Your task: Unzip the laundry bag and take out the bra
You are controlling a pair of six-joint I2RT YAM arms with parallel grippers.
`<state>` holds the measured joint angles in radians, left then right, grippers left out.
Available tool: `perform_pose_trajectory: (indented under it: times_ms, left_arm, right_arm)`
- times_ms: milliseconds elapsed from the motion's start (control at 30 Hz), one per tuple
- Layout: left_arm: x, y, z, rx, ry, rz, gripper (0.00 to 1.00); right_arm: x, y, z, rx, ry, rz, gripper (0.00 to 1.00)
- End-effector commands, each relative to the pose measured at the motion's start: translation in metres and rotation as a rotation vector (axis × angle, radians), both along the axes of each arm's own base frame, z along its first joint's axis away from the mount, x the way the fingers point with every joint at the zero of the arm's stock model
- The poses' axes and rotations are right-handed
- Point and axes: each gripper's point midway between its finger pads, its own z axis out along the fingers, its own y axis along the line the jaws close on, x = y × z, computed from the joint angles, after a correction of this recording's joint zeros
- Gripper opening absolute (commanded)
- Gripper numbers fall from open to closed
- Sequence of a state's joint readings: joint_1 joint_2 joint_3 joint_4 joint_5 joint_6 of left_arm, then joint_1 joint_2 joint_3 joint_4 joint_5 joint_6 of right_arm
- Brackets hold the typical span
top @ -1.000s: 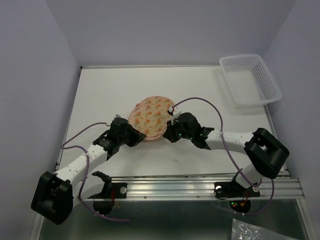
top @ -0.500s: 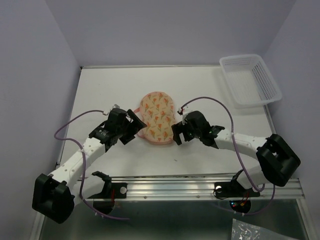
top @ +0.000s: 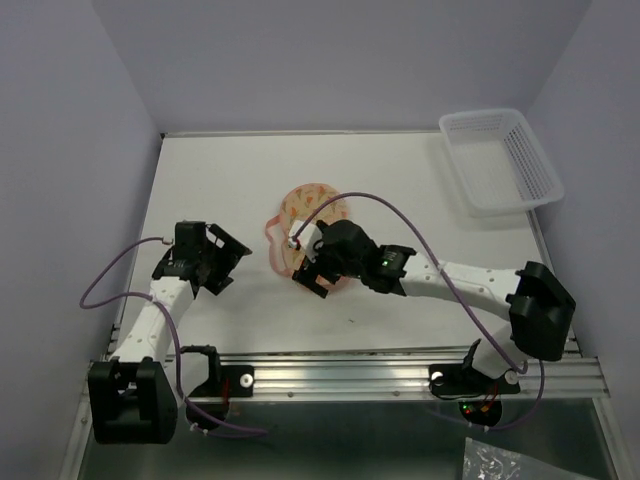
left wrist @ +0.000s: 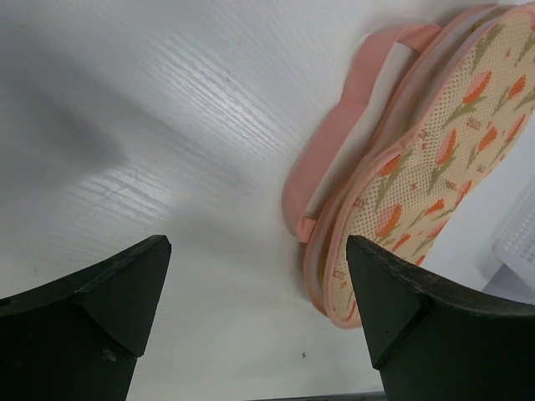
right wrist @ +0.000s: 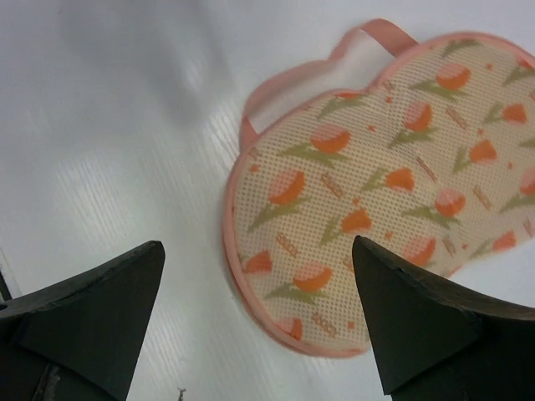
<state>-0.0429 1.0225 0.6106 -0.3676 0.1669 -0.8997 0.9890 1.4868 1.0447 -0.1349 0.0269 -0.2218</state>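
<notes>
Right gripper (right wrist: 257, 249) gapes over the laundry bag (right wrist: 380, 188), left gripper (left wrist: 258, 246) gapes beside; lettering unreadable.

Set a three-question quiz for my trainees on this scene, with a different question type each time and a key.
1. True or false: the left claw is gripping the laundry bag.
2. Which claw hangs over the bag in the top view? A: the left claw. B: the right claw.
3. Fill in: the white basket sits at the far ___ corner of the table.
Key: 1 false; 2 B; 3 right.
</notes>
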Motion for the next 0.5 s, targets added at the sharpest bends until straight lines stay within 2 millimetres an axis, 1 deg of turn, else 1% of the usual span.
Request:
perform_pose_trajectory:
  times_ms: [0, 33, 67, 100, 133, 200, 233, 267, 367, 400, 433, 467]
  left_arm:
    - [-0.007, 0.003, -0.003, 0.009, -0.002, -0.052, 0.99]
    - [-0.006, 0.011, -0.005, 0.011, -0.001, -0.027, 0.99]
    - [-0.007, 0.013, -0.006, 0.009, 0.0, -0.026, 0.99]
    - [-0.009, 0.013, -0.009, 0.008, 0.004, -0.026, 0.99]
    - [-0.009, 0.016, -0.009, 0.01, 0.003, -0.017, 0.99]
    - [-0.01, 0.017, -0.011, 0.007, 0.006, -0.024, 0.99]
    - [-0.011, 0.018, -0.012, 0.01, 0.006, -0.025, 0.99]
    - [-0.011, 0.018, -0.013, 0.011, 0.009, -0.026, 0.99]
    - [-0.012, 0.019, -0.015, 0.016, 0.009, -0.032, 0.99]
    - [-0.013, 0.02, -0.016, 0.018, 0.012, -0.031, 0.99]
    - [-0.013, 0.021, -0.017, 0.02, 0.012, -0.028, 0.99]
    - [-0.013, 0.021, -0.018, 0.023, 0.015, -0.03, 0.99]
  right_arm:
    - [0.008, 0.032, -0.001, -0.119, -0.132, 0.098, 1.0]
    - [0.015, 0.034, -0.017, -0.161, -0.126, 0.078, 1.0]
    - [0.017, 0.038, -0.021, -0.178, -0.131, 0.073, 1.0]
    - [0.023, 0.043, -0.02, -0.182, -0.142, 0.06, 1.0]
    - [0.026, 0.044, -0.033, -0.215, -0.138, 0.055, 1.0]
    - [0.03, 0.047, -0.042, -0.241, -0.142, 0.06, 1.0]
    - [0.033, 0.048, -0.043, -0.248, -0.145, 0.049, 1.0]
    - [0.035, 0.049, -0.051, -0.264, -0.141, 0.046, 0.99]
    - [0.038, 0.052, -0.055, -0.271, -0.139, 0.036, 0.93]
    - [0.039, 0.053, -0.058, -0.269, -0.13, 0.026, 0.81]
    - [0.039, 0.055, -0.058, -0.266, -0.128, 0.024, 0.76]
    - [0.039, 0.056, -0.056, -0.256, -0.124, 0.023, 0.69]
